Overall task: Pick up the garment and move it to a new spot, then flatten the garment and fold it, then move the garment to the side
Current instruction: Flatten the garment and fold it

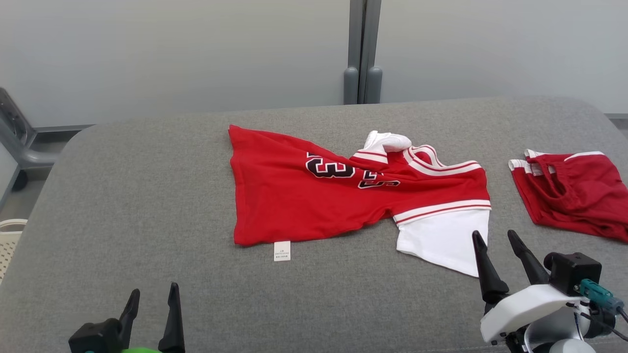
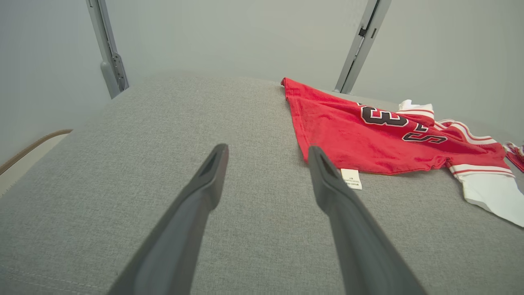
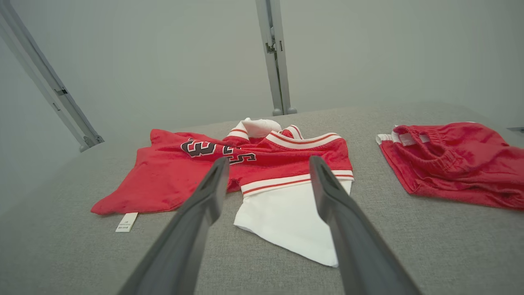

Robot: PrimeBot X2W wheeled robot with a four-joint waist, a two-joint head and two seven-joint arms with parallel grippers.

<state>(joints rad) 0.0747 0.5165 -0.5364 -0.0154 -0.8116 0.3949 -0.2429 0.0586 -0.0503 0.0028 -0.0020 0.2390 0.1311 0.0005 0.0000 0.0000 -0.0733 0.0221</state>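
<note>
1. Two garments lay on the grey cushion [image 1: 122, 196]: a red jersey [image 1: 314, 206] near the middle and red shorts [image 1: 579, 196] by the right edge, with only a narrow gap between them.
2. The jersey was rumpled rather than flat. Its hem faced the cushion's left edge and its white-trimmed collar [image 1: 431, 162] faced the right edge.
3. Black numerals [image 1: 329, 168] showed across the chest, with part of the print lost under a fold.
4. One white sleeve [image 1: 441, 240] spread toward the near edge. The other was bunched up on the far side, next to the collar.
5. A small white label [image 1: 282, 250] stuck out from the jersey's near side and lay on the bare cushion.
6. The left gripper [image 1: 153, 289] hung over the near left corner, its fingers spread wide and holding nothing, well clear of the jersey.
7. The right gripper [image 1: 493, 234] hung near the near right corner, its fingers also spread wide and empty, with the tips just beside the near sleeve.
8. Two grey posts [image 1: 362, 73] stood side by side against the wall beyond the far edge.
</note>
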